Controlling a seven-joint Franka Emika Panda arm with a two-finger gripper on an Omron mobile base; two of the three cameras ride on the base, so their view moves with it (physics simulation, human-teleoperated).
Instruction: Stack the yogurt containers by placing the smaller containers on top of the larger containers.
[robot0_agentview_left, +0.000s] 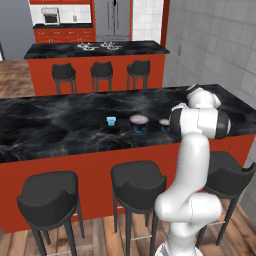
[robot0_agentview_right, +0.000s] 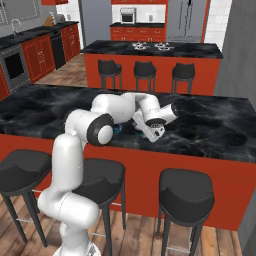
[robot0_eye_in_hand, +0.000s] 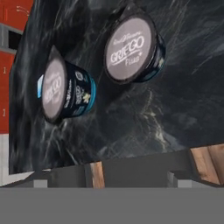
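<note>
Three yogurt containers stand in a row on the black marble counter (robot0_agentview_left: 60, 125). A tiny light-blue cup (robot0_agentview_left: 111, 120) is at the left. The wide dark tub (robot0_agentview_left: 138, 123) with a pale lid is in the middle. My arm partly hides the small dark pink-lidded cup (robot0_agentview_left: 164, 122) at the right. In the hand view the small cup (robot0_eye_in_hand: 131, 48) lies at upper centre and the tub (robot0_eye_in_hand: 65, 89) to its left, with the light-blue cup (robot0_eye_in_hand: 40, 85) peeking out behind the tub. My gripper (robot0_agentview_right: 150, 134) hovers over the counter's front edge by them, open and holding nothing.
Three black bar stools (robot0_agentview_left: 137, 180) stand along the counter's near side, below the gripper. A second island with a cooktop (robot0_agentview_left: 95, 50) and more stools lies behind. A tiled wall (robot0_agentview_left: 220, 45) closes the right side.
</note>
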